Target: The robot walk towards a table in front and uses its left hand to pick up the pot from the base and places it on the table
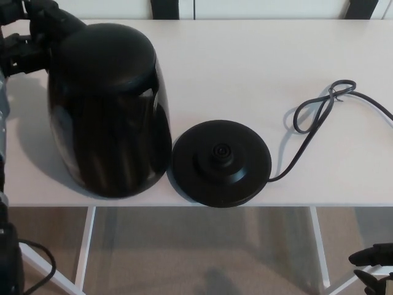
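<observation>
**Pot off the base, standing on the table**

You are looking down on a long white table (258, 67) with the tall, glossy black pot (107, 110) standing upright on its left part, lid on top and closed. It sits directly on the tabletop near the front edge, not on its stand. The round, flat black plastic base (221, 161) lies just to the robot's right of the pot, with its raised centre connector bare. The two rims are so close that you cannot tell whether they touch. The front of the base reaches slightly over the table's front edge.

A thin black cord (319, 114) leaves the right side of the base, curves up into a loose loop on the tabletop and runs off the right edge of the picture.

The robot's left hand (24, 37) is at the upper left, against the pot's back shoulder. The pot's body hides the contact, so you cannot tell whether it grips or has let go. The right hand (373, 261) hangs low at the bottom right, below table level and well apart from everything. It is cut off by the frame, but its fingers are apart with nothing between them.
</observation>
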`<state>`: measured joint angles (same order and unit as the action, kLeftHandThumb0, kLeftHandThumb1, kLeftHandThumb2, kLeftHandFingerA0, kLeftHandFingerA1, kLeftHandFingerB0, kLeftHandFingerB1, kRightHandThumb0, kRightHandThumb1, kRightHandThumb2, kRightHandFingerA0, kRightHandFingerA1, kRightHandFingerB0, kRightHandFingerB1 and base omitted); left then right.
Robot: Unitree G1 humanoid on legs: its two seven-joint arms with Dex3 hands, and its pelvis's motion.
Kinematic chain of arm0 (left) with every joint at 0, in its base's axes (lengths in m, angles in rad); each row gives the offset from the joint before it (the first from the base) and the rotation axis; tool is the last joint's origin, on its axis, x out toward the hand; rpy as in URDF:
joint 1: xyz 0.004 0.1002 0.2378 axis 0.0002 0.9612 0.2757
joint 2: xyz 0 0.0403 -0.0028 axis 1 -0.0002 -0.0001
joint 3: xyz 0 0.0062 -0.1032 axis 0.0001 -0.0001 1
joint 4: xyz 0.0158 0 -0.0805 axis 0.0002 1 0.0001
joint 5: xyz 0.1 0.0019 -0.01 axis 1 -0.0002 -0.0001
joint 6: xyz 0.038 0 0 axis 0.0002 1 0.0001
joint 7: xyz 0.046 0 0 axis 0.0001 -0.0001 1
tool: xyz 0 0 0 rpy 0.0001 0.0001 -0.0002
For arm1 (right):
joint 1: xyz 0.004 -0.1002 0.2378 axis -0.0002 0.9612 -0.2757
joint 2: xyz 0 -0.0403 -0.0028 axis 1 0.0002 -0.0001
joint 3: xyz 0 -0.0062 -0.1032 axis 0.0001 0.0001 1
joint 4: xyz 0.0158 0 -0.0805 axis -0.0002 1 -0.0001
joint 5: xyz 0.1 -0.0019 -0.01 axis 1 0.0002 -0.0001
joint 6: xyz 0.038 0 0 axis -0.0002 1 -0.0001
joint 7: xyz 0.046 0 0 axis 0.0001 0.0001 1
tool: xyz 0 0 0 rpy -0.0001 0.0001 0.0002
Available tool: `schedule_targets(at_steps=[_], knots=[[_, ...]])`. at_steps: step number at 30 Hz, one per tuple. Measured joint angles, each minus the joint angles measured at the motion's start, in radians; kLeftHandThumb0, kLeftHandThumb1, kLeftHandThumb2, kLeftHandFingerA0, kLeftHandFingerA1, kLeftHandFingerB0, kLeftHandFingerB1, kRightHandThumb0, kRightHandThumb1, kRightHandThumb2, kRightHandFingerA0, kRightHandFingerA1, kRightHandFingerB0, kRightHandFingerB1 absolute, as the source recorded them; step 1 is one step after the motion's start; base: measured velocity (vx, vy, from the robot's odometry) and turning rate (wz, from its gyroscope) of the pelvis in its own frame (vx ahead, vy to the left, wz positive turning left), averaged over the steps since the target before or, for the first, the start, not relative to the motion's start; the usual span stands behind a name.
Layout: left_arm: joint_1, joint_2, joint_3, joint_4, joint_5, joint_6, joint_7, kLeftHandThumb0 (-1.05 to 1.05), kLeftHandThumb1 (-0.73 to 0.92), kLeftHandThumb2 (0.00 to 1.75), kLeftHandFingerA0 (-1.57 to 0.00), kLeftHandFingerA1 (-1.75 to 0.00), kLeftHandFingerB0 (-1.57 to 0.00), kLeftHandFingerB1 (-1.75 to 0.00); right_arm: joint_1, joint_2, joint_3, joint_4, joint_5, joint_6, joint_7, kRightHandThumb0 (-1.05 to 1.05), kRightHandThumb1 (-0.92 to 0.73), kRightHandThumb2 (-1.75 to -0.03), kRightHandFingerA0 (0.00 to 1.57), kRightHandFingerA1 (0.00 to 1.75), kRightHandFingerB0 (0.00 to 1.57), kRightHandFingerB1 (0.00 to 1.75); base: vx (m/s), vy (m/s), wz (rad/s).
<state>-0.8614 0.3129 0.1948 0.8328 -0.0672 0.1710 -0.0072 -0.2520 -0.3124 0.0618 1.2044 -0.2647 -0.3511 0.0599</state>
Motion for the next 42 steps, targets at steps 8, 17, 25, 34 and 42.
schedule_targets(at_steps=[8,17,25,34,42], knots=[[-0.019,0.053,-0.053,0.037,0.016,-0.01,-0.067,-0.53,0.36,0.67,0.0,0.0,0.0,0.0,-0.01,-0.001,0.002,-0.005,0.0,0.005,0.001,-0.66,-0.69,-0.62,0.92,0.58,0.81,0.45,0.0,0.0,0.0],[-0.056,0.154,-0.165,0.135,0.042,-0.01,-0.226,-0.53,0.39,0.52,0.0,0.0,0.0,0.0,-0.015,-0.001,0.001,-0.006,0.0,0.005,0.003,-0.65,-0.68,-0.62,0.9,0.56,0.79,0.44,0.0,0.0,0.0],[-0.051,0.21,-0.224,0.19,0.06,-0.013,-0.358,-0.53,0.38,0.52,0.0,0.0,0.0,0.0,-0.015,-0.001,0.0,-0.007,0.001,0.005,0.005,-0.63,-0.68,-0.62,0.89,0.54,0.78,0.43,0.0,0.0,0.0],[-0.027,0.29,-0.236,0.219,0.067,-0.029,-0.502,-0.55,0.4,0.53,0.0,0.0,0.0,0.0,-0.015,-0.002,-0.004,-0.006,0.005,0.005,0.012,-0.63,-0.67,-0.62,0.86,0.53,0.79,0.43,0.0,0.0,0.0],[0.085,0.391,-0.196,0.101,0.05,-0.043,-0.636,-0.6,0.41,0.53,0.0,0.0,0.0,0.0,-0.012,-0.001,-0.002,-0.002,0.005,0.006,0.016,-0.63,-0.65,-0.61,0.9,0.55,0.81,0.44,0.0,0.0,0.0]])
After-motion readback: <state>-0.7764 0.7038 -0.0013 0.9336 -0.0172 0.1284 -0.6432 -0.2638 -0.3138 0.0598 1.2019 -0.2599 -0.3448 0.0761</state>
